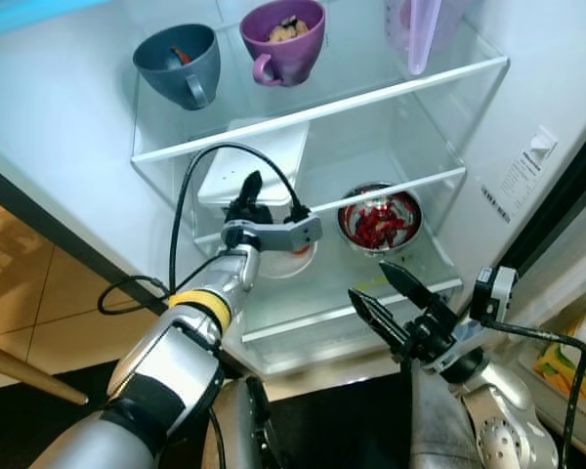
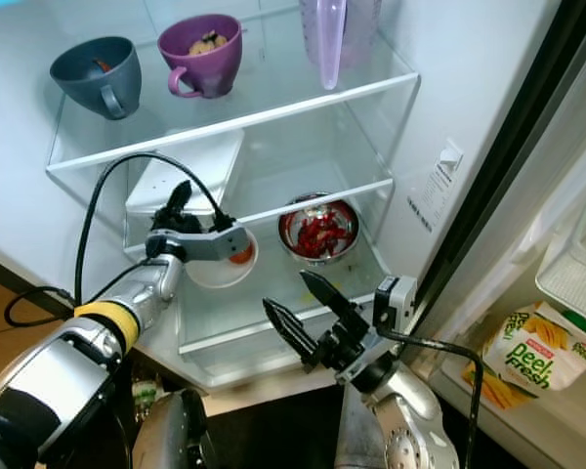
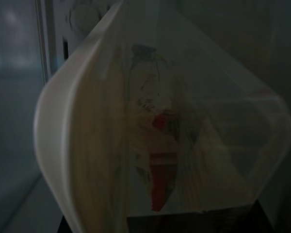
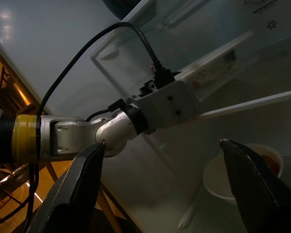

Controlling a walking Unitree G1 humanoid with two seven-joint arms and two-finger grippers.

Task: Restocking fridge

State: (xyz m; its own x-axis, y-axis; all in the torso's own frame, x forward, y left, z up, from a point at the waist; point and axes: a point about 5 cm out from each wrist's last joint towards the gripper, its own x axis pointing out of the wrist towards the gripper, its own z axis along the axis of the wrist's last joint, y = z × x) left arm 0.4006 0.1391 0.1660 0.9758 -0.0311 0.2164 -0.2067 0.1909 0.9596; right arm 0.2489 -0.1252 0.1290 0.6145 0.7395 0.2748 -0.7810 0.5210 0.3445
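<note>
Inside the open fridge (image 1: 527, 88), the left gripper (image 1: 246, 200) reaches onto the middle shelf (image 2: 303, 210) beside a white bowl (image 2: 220, 275) of food; whether it grips the rim cannot be told. The right gripper (image 2: 308, 311) hovers below, released. The bowl looks rigid, light, smooth and spillable, so its rim seems the best hold, kept level.

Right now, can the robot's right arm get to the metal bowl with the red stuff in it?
Probably yes. The right gripper hangs open in front of the fridge, just below the metal bowl, with nothing between them. The left gripper is off beside the white bowl.
</note>
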